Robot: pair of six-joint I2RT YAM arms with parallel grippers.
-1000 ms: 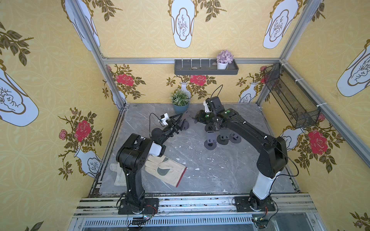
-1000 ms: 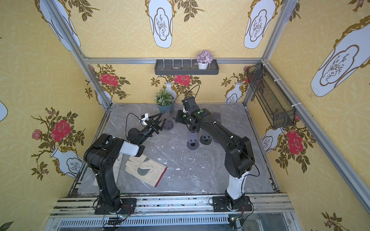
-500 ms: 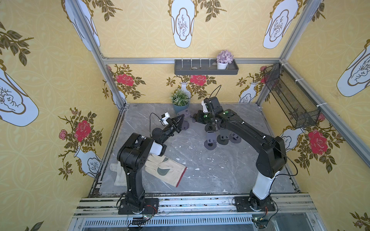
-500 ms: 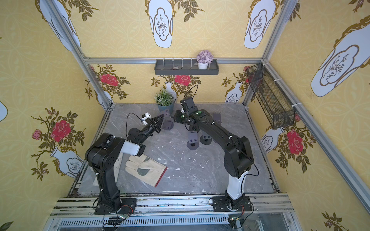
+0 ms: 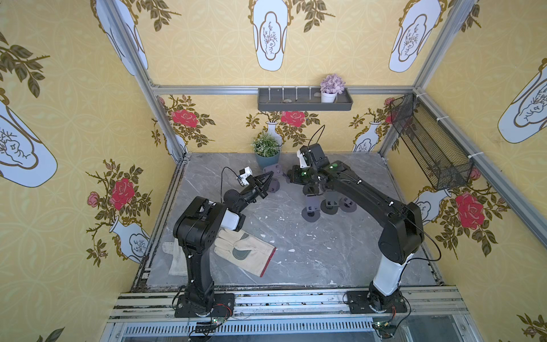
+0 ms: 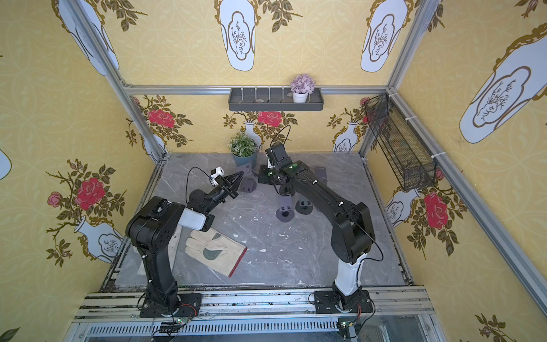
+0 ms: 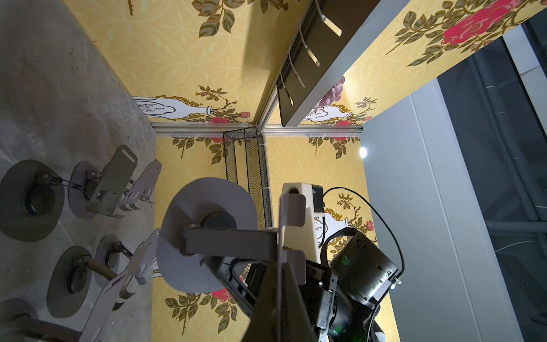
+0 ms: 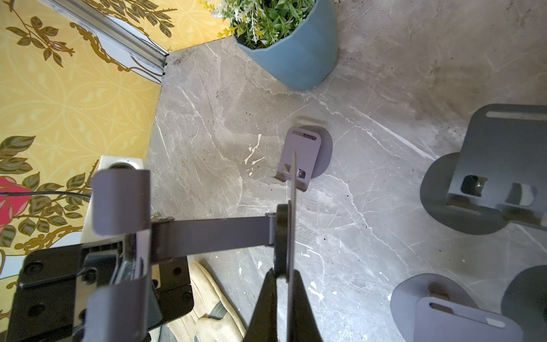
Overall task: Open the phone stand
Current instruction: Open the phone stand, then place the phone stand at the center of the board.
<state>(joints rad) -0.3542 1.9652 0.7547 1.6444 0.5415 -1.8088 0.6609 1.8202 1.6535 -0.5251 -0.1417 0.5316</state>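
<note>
Holds the phone stand (image 7: 231, 244) clear of the worktop (image 5: 296, 251) at about 12 o'clock, just beside the plant pot (image 5: 266, 161). Pinches its flat plate in the left gripper (image 7: 279, 266), closed tight on the thin sheet; clamps the rim of its round base in the right gripper (image 8: 288, 275), nearly closed. Shows other stands (image 5: 328, 204) upright near the middle toward 1 o'clock, and a glove (image 5: 242, 248) lying at 7.

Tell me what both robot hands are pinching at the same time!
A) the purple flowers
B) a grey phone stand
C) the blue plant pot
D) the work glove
B: the left gripper and the right gripper are each shut on an opposite end of the same grey phone stand.
</note>
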